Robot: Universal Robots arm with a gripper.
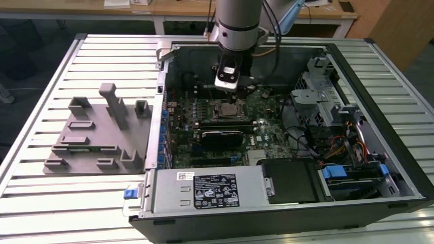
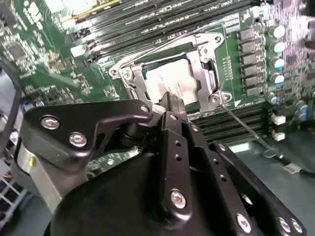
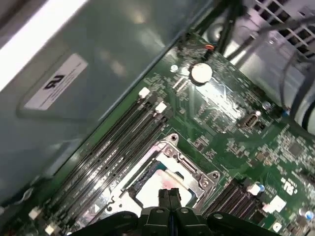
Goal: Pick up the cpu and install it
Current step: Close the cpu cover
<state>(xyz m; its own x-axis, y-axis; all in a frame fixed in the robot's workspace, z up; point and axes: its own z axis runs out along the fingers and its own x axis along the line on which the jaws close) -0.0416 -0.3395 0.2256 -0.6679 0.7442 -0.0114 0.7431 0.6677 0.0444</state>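
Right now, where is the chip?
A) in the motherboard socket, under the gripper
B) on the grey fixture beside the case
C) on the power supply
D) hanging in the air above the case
A: the chip lies flat inside the socket frame, with the gripper right over it.

we see a pale slatted metal table (image 1: 40,203). behind it stand wooden desks (image 1: 169,7) on white legs over a dark floor (image 1: 61,28), with a wooden panel (image 1: 400,25) at the exterior view's right.

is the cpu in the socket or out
In. The cpu lies flat inside the socket frame in both wrist views, with the gripper close over it.
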